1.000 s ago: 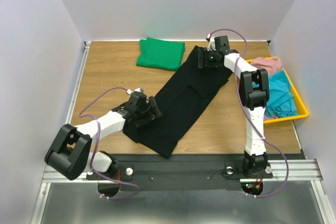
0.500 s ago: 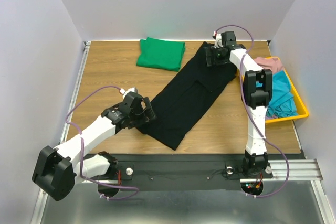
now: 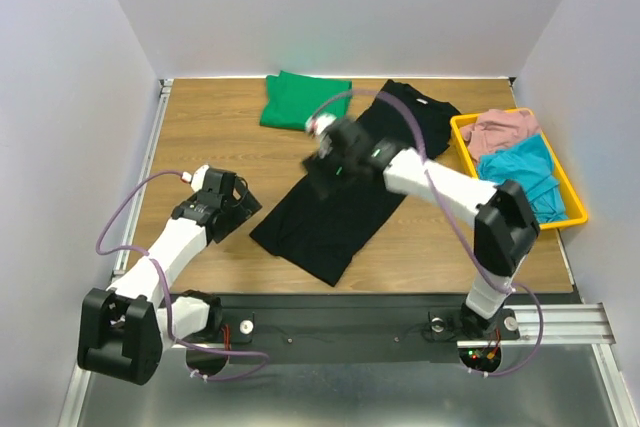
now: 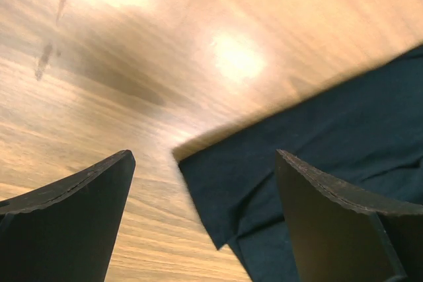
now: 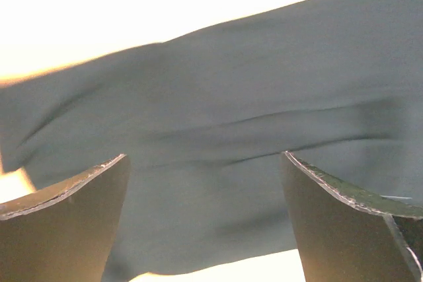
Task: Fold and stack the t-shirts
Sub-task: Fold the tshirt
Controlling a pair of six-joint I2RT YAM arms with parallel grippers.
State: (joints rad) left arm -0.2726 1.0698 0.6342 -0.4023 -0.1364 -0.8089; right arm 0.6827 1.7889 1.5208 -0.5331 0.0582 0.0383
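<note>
So the left tool (image 3: 222, 205) is at the left of the desk (image 3: 200, 127), spread wide, holding nothing, just off the black t-shirt (image 3: 345, 212) corner. That shirt lies flat, diagonal across the middle. The green t-shirt (image 3: 305, 102) sits folded at the far edge. The right tool (image 3: 325, 159) is over the black one, wide open, empty.
</note>
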